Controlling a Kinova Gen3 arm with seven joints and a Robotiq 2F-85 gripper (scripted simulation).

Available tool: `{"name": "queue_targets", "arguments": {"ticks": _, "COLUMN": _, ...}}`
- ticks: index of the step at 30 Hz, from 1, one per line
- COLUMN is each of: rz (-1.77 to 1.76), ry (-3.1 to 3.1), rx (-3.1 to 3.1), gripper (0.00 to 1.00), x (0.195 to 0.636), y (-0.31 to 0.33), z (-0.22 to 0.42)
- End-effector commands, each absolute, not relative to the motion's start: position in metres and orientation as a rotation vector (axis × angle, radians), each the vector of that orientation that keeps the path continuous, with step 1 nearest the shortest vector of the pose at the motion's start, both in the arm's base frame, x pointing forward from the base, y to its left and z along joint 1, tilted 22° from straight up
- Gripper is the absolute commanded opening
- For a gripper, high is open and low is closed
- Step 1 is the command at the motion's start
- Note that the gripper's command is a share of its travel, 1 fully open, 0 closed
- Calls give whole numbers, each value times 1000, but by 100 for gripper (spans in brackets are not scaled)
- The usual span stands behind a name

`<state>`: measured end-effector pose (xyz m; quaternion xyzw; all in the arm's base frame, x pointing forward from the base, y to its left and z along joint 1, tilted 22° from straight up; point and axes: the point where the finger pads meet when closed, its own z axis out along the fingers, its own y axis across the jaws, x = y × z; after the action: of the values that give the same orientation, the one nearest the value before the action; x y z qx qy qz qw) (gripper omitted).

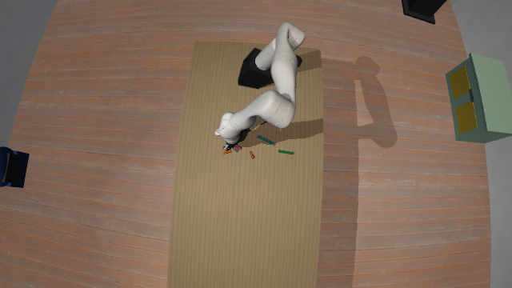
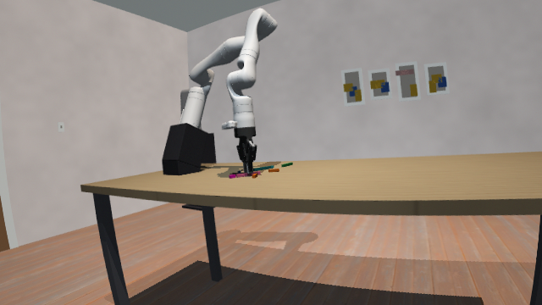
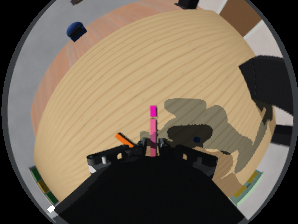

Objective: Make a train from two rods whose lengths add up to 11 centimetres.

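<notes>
Gripper (image 1: 228, 147) (image 2: 248, 172) (image 3: 152, 143): low at the table, fingers a small way apart, standing either side of the pink rod (image 1: 238, 147) (image 2: 241, 174) (image 3: 153, 126). Slim gaps seem to show beside it in the wrist view; judged loose around the rod, not clamped on it.

Train: the magenta rod (image 2: 232, 176) (image 3: 153, 111) lies just beyond the pink rod's far end, upper middle of the wrist view, nearly in line, a thin seam between them. Colours give 2 + 9 = 11. Whether the seam is within tolerance, cannot tell. Judged near completion; release and straight lift remain.

Others: one orange rod (image 1: 227, 152) (image 2: 254, 175) (image 3: 123, 139) lies slantwise close to the left finger in the wrist view. Second orange rod (image 1: 252, 154) (image 2: 273, 170), turquoise rod (image 1: 266, 140) (image 2: 265, 168) and green rod (image 1: 286, 152) (image 2: 287, 164) lie right of the gripper in the top view. A small blue piece (image 3: 197, 140) sits in shadow.

Risks: opening wide could make a finger push the near orange rod, perhaps towards the train; its clearance needs checking. Uneven opening or a sideways lift could drag the pink rod, turning it or widening the seam. Pushing endwise could skew the short magenta rod.
</notes>
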<state>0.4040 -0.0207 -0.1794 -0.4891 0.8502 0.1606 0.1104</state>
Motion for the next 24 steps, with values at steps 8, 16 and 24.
{"name": "queue_targets", "arguments": {"ticks": 8, "rz": 459, "ry": 2499, "rx": -1437, "gripper": 24, "x": 406, "y": -21, "z": -188}}
{"name": "queue_targets", "arguments": {"ticks": 16, "rz": 459, "ry": 2499, "rx": -1437, "gripper": 24, "x": 406, "y": -21, "z": -188}}
{"name": "queue_targets", "arguments": {"ticks": 24, "rz": 459, "ry": 2499, "rx": -1437, "gripper": 24, "x": 406, "y": -21, "z": -188}}
